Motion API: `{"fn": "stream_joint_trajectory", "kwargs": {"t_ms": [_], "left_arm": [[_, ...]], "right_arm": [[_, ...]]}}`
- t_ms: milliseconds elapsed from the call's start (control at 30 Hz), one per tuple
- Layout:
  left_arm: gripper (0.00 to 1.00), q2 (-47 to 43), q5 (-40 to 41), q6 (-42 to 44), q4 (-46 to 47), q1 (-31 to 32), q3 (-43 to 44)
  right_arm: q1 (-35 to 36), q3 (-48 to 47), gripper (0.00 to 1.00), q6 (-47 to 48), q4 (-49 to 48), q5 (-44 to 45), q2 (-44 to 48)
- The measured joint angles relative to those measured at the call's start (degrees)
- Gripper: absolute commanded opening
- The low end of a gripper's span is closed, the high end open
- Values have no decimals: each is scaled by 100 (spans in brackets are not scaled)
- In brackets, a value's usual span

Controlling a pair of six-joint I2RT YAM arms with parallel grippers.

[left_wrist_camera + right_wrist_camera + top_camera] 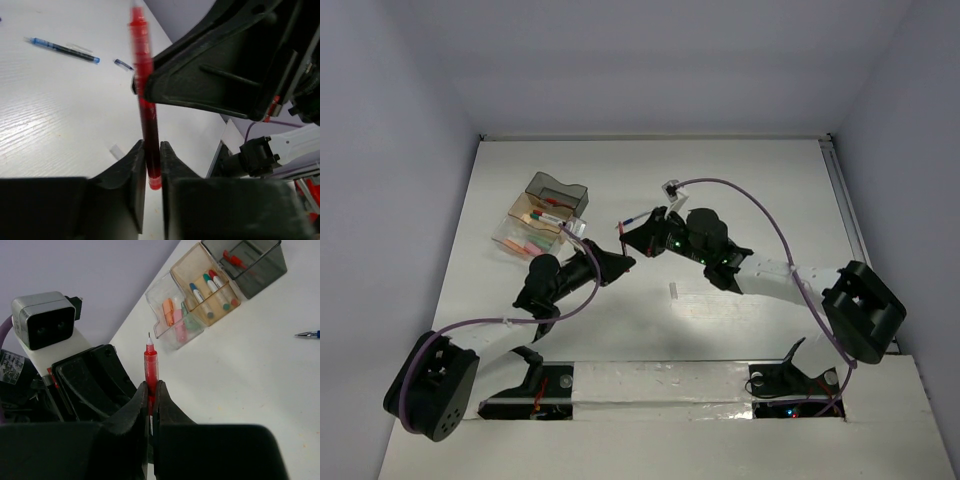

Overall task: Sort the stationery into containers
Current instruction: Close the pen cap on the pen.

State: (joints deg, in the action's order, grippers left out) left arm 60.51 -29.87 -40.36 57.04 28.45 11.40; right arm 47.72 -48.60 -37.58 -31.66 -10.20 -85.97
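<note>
Above mid-table, a red pen (151, 365) is held by both grippers at once. The right gripper (151, 386) is clamped on the barrel, with the pen tip pointing up in its wrist view. The left gripper (152, 146) is closed narrow on the pen's other end, its fingers (135, 165) pressed against either side.

Obstructions: in the left wrist view the right gripper's black body fills the right half of the view. In the right wrist view the left arm's housing and camera block the lower left.

Surroundings: three trays stand touching in a row at left rear.
- The dark tray (260, 275) is rearmost and holds one red item.
- The tan tray (192, 265) holds markers (212, 287) with blue, teal and red caps.
- The clear tray (160, 315) holds orange and pink pieces (172, 315).

A blue pen (62, 49) lies loose on the table (770, 170), with a small blue piece (122, 64) near its end. A purple cable (770, 225) arches over the right arm.

Edges: walls close the table on the left, rear and right, and the trays sit near the left edge. Open surface is seen from the grippers to the rear wall and to the right. A foil strip (650, 380) runs along the near edge between the bases.

Writing: a label (10, 362) is noted on the left arm — its print is too small to be read.
</note>
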Motion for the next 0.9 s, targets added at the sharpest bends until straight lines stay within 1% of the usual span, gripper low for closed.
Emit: {"fn": "stream_joint_trajectory", "kwargs": {"t_ms": [133,167,233,267,333,367,433,467,533,600,667,733,800,833,900], "left_arm": [[0,-31,127,4,-170,22,0],[0,-39,142,7,-219,33,0],[0,-98,146,22,-291,48,0],[0,-140,153,48,-334,57,0],[0,-271,227,109,-439,72,0],[0,-341,275,140,-492,72,0],[0,-483,378,199,-612,72,11],[0,-542,428,227,-671,72,22],[0,-627,507,269,-767,72,59],[0,-673,555,308,-833,72,85],[0,-680,597,354,-907,83,114],[0,-680,612,398,-994,98,140],[0,-680,621,437,-1054,136,151],[0,-680,632,452,-1078,157,151],[0,-682,636,474,-1134,195,157]], "right_arm": [[0,90,0,-2,-92,28,17],[2,111,15,-2,-94,33,26],[4,177,34,-39,-61,94,107],[7,192,49,-28,33,166,186],[37,205,61,66,323,343,409],[37,210,69,133,535,468,560],[37,212,77,302,1036,743,938],[37,210,78,382,1322,907,1132],[37,175,74,511,1908,1202,1451],[37,55,60,592,2656,1515,1593],[37,-28,43,621,3311,1744,1541],[37,-46,37,599,3943,1902,1349],[37,-46,39,590,4457,1956,1088],[37,-48,43,608,4686,1958,911],[37,-87,48,649,5064,1952,544]]}}
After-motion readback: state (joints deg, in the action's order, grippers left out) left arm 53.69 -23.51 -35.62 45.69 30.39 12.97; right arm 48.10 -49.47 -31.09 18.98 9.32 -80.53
